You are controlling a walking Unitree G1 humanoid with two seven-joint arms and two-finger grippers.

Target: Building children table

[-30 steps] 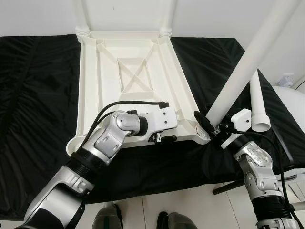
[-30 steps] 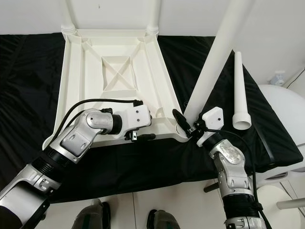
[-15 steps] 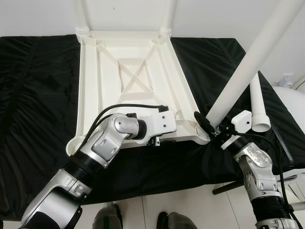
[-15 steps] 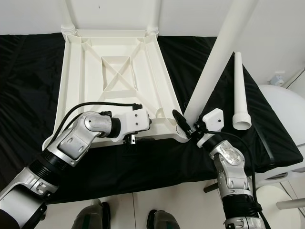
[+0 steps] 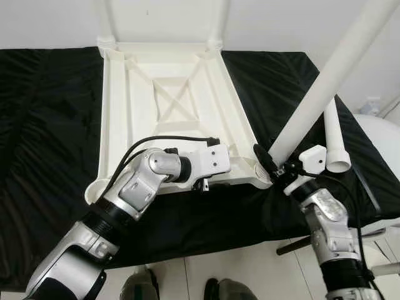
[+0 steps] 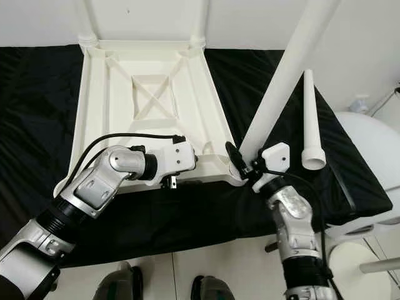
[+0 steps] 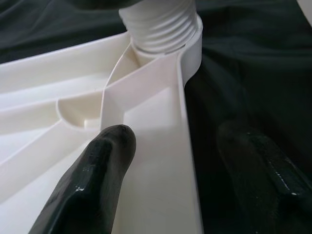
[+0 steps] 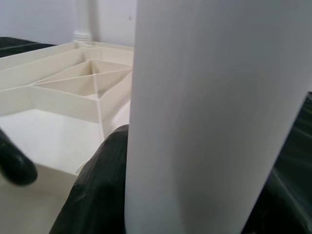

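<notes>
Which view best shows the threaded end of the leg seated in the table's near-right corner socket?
The left wrist view: the leg shows its ridged threads entering the socket. Both eye views show its long shaft; the right wrist view shows blank shaft.

held leg (image 5: pixel 325 81): top cut off | left tool (image 5: pixel 204 184): fingertips hidden under wrist

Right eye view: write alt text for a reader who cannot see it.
The right gripper clasps a long white table leg at a near corner of an upside-down white tabletop on black cloth. The left gripper straddles the tabletop's near rim. A spare leg lies beside it.
</notes>
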